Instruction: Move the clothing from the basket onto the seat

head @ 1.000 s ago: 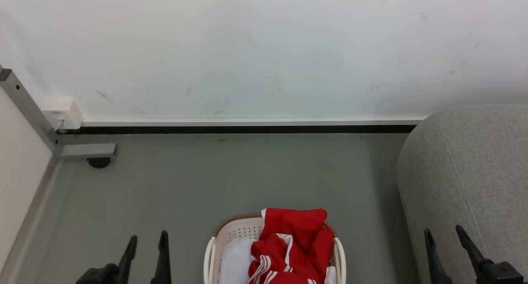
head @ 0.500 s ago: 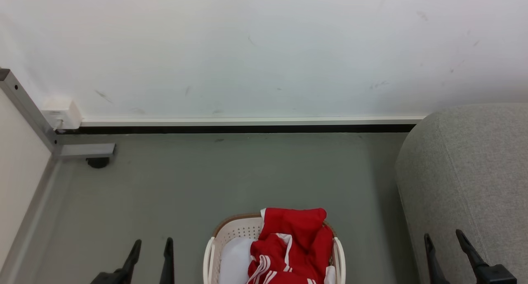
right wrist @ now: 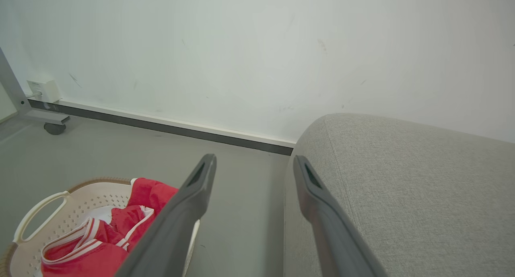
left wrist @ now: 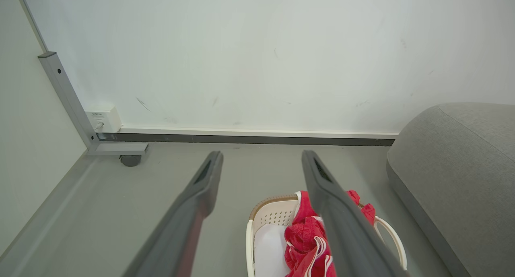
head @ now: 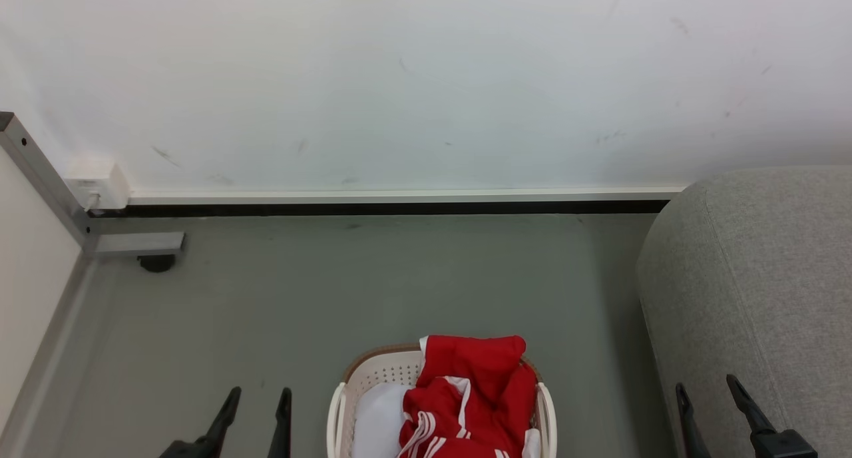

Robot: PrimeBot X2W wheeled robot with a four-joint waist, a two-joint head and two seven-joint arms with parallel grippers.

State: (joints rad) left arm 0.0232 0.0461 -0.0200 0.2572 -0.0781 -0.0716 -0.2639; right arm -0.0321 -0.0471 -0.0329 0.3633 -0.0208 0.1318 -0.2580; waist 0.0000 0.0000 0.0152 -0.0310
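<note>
Fingers on both my grippers are spread wide, and nothing is between them. My left gripper (head: 260,393) hangs over the bare floor (head: 399,278), to the left of the basket (head: 378,373). My right gripper (head: 705,383) hangs close by the side of the seat (head: 765,278). Neither one holds a thing.

The clothing (head: 476,391) is in the basket, some red with white stripes, some white. The red is bunched up on the right side, and some of it hangs over the far rim. White cloth shows on the left side. The basket stands on the floor, well away from the wall edge, with a strip of bare floor between it and the seat. No clothing is on the seat yet, so I think the job has not begun.

What could go wrong? If I pinch too low, I could grab the white cloth too. If a finger hooks the rim or a handle, the whole basket could lift or tip. The clothing is soft and tangled, so a small pinch may slip. One piece may also drag another out and drop it on the floor before the seat.
</note>
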